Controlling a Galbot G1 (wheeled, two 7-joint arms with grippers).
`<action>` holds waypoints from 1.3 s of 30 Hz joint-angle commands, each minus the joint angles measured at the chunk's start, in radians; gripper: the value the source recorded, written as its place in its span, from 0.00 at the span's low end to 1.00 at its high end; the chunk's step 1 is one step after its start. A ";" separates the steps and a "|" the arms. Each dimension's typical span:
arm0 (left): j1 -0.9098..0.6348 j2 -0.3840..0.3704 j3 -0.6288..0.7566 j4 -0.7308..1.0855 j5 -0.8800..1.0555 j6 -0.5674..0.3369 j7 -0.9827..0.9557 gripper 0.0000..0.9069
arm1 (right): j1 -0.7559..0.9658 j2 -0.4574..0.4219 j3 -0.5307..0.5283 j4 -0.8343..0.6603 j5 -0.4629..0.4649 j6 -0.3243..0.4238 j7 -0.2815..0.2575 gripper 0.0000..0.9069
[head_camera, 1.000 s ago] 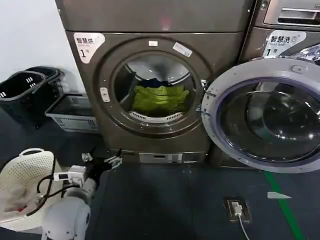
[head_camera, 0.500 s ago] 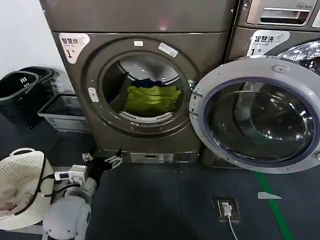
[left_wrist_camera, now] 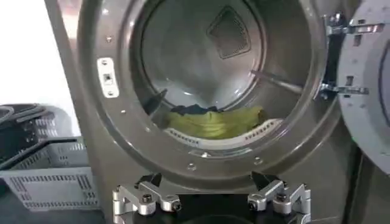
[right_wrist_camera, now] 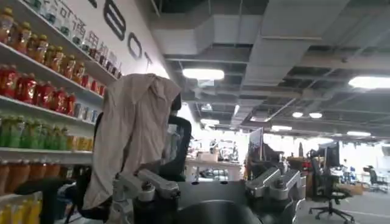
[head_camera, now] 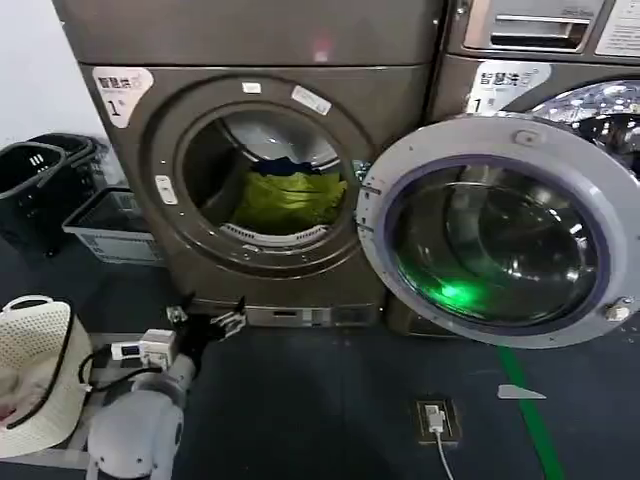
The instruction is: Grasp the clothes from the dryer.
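The dryer [head_camera: 270,170], a brown-grey metallic front-loader bearing a white "1" sticker [head_camera: 121,90], is standing on the floor with its porthole exposed. Its grey-rimmed round glass door [head_camera: 500,230] is hanging fully open on the right-hand hinge. Yellow-green clothes [head_camera: 288,200] are lying inside the drum, a dark item sitting behind them.
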 commanded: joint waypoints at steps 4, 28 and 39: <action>-0.007 0.000 0.002 0.012 0.002 0.049 0.011 1.00 | 0.001 0.006 0.000 0.000 0.030 0.040 0.030 1.00; -0.018 -0.002 0.014 0.023 0.002 0.049 0.002 1.00 | 0.000 0.000 0.006 -0.014 0.039 0.036 0.047 1.00; -0.015 -0.004 0.017 0.022 0.005 0.049 -0.005 1.00 | 0.002 0.007 0.001 -0.008 0.040 0.035 0.047 1.00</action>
